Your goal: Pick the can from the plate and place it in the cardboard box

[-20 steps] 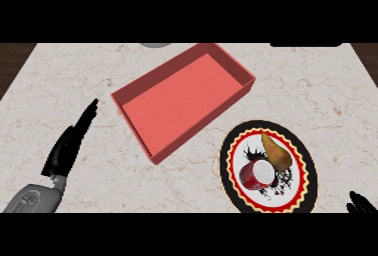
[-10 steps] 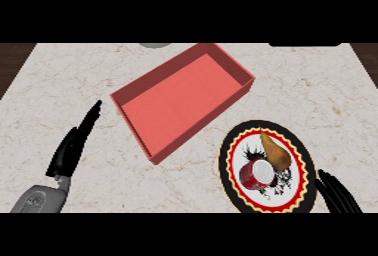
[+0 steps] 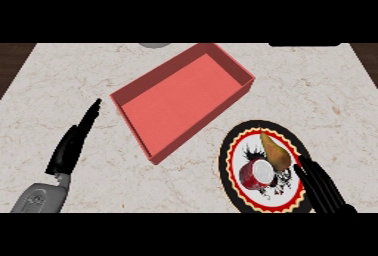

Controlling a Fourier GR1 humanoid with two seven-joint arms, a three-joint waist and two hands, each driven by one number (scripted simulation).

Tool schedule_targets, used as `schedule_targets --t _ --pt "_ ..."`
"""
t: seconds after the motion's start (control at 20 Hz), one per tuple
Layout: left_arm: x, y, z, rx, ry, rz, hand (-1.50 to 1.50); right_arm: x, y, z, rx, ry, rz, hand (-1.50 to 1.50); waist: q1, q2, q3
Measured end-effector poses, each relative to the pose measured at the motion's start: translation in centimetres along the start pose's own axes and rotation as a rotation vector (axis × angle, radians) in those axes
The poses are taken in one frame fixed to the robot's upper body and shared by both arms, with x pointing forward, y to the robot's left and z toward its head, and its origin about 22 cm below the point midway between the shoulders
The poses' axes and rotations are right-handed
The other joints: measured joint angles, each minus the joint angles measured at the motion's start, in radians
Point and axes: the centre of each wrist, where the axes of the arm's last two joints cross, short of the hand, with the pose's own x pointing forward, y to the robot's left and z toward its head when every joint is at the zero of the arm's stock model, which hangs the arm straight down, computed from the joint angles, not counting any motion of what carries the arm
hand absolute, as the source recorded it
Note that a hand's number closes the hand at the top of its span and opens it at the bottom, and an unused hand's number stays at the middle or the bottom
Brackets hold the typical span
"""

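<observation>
A marble-patterned counter [image 3: 310, 95] is seen steeply from above. At its centre a shallow red box [image 3: 181, 100], open at the top, is laid at an angle, one corner directed toward the upper right and the opposite corner toward the lower left; nothing is seen lying inside it.

To the lower right of the box, apart from it, a round plate [image 3: 235, 150] with a black rim, a red and yellow scalloped border and a white, dark-speckled centre is set on the counter. A red can [image 3: 257, 173] with a pale top is shown on the plate's centre, tilted or lying on its side; which of the two cannot be told. Just beside the can, to its upper right, an elongated brown and yellow pear [image 3: 275, 152] is seen on the same plate.

The right hand [image 3: 322, 188] is shown entering from the lower right corner, its black fingers straight and extended over the plate's right rim, the tips by the lower right end of the pear. Nothing is held by it.

The left hand [image 3: 72, 142] is shown at the left of the counter, its fingertips close to the box's left corner, its fingers straight and pointed toward the upper right, nothing grasped. Its grey forearm [image 3: 38, 197] is seen at the lower left edge.

A grey object [image 3: 153, 45] is partly visible at the counter's far edge.
</observation>
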Motion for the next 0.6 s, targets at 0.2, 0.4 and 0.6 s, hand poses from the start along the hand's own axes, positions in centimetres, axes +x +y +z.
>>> schedule_targets --t 0.2,0.4,0.6 --pt "-0.2 0.0 0.3 0.000 0.005 -0.003 0.00 0.2 0.7 -0.7 0.023 0.001 0.008 -1.50 0.001 0.000 0.000" --pt "-0.5 0.0 0.6 0.002 -0.001 0.002 0.00 -0.4 1.9 -1.3 0.032 0.011 0.024 -1.50 0.001 0.000 0.000" --pt "-0.1 -0.3 0.0 0.001 -0.003 0.003 0.00 -0.6 2.3 -2.1 0.027 0.026 0.025 -1.50 0.000 0.000 0.000"
